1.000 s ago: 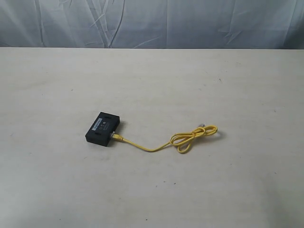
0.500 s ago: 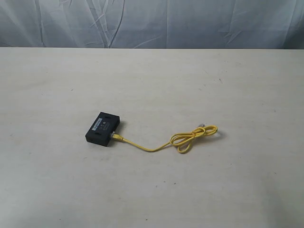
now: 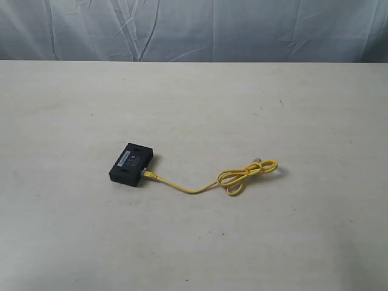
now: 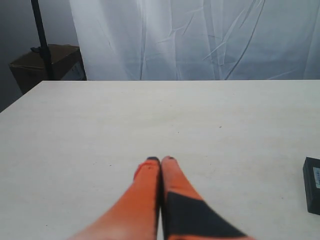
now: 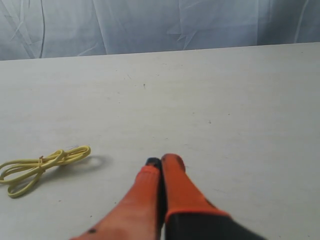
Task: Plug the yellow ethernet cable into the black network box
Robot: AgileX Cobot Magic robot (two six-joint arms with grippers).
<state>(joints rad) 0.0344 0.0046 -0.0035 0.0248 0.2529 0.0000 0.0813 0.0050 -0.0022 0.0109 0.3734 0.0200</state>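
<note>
End effectors closed; yellow cable in black box

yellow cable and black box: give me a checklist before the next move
1. Plug of the yellow ethernet cable at the black network box, fully seated: cannot tell.
2. Box lying flat on the table: ok.
3. Cable's far end loose beside its loop, not snagged: ok.
4. Left claw shut, empty, apart from the box: ok.
5. Right claw shut, empty, apart from the cable: ok.
</note>
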